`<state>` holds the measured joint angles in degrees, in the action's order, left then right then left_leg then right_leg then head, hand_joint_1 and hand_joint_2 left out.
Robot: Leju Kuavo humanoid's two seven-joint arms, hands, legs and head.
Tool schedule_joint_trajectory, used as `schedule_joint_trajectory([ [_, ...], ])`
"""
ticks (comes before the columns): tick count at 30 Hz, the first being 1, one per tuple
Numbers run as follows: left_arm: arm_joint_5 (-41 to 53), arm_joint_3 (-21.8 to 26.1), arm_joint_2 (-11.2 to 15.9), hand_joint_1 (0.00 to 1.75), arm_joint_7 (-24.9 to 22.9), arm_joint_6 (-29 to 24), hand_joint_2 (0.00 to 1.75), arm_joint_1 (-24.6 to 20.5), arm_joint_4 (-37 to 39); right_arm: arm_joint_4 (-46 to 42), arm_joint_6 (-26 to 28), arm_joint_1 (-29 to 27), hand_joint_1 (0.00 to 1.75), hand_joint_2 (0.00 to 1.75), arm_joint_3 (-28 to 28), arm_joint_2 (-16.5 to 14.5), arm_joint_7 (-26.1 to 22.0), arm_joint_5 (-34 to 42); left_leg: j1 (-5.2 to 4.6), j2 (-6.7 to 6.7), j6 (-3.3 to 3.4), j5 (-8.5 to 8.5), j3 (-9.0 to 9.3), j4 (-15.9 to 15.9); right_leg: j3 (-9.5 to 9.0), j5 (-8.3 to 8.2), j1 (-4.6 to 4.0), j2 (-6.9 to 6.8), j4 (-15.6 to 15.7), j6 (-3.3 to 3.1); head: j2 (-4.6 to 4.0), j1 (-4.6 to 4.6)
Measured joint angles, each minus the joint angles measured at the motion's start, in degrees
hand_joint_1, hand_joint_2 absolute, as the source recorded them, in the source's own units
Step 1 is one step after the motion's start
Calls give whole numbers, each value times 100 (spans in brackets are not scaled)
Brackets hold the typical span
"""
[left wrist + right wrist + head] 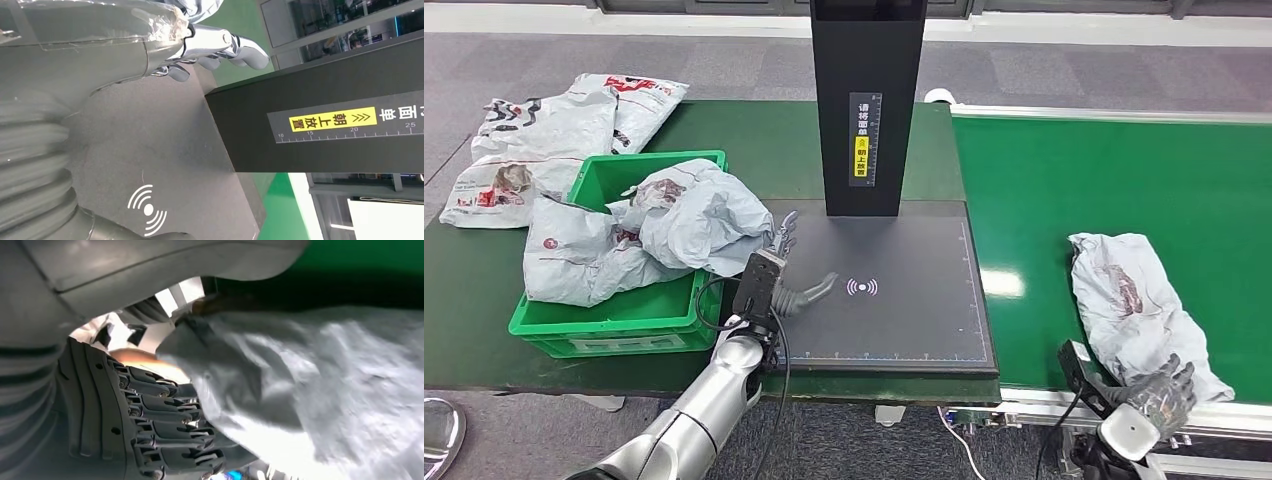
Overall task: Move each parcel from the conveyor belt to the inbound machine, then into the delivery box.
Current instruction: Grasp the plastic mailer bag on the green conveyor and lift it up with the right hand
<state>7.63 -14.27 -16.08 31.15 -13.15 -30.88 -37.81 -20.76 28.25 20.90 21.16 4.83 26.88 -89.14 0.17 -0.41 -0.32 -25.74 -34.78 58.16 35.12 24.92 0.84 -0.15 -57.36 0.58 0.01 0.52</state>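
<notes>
Green worktop (pixel 484 300), grey carpet. Left hand (pixel 786 270) empty, fingers spread over scanner pad (pixel 904 300), beside crate (pixel 624 320) of parcels. Right hand (pixel 1159 395) at parcel (pixel 1129 300) on belt (pixel 1114 180); not gripping it, fingers partly hidden.

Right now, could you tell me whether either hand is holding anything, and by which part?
The right hand is open at the near end of the grey parcel on the conveyor belt, not holding it. The left hand holds nothing, open over the scanner pad.

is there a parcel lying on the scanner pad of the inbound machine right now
No, the dark scanner pad is bare around its white signal mark; only the left hand hovers at its edge, holding nothing.
</notes>
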Motion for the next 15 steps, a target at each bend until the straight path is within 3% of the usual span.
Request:
schedule_joint_trajectory([
  [5, -1, 0, -1, 0, 0, 44, 175, -6, 0, 33, -356, 31, 0, 175, 33, 9, 104, 2, 1, 0, 3, -2, 9, 0, -9, 5, -1, 0, 3, 6, 0, 1],
  [9, -1, 0, -2, 0, -3, 82, 175, -14, 2, 51, -594, 48, 168, 175, 117, 20, 48, 107, 1, -1, 7, -4, 23, 0, -30, 9, -1, -2, 10, 12, 1, 0],
  [10, -1, 0, -2, 0, -4, 86, 175, -16, 3, 55, -639, 50, 175, 175, 158, 21, 5, 143, 1, -1, 8, -5, 27, 1, -36, 9, -1, -2, 12, 13, 1, 0],
  [15, -1, 0, -3, 0, -3, 89, 175, -20, 4, 81, -691, 30, 175, 175, 342, 22, -127, 205, -1, -1, 14, -8, 33, 2, -46, 7, 2, -3, 15, 15, 1, 0],
])
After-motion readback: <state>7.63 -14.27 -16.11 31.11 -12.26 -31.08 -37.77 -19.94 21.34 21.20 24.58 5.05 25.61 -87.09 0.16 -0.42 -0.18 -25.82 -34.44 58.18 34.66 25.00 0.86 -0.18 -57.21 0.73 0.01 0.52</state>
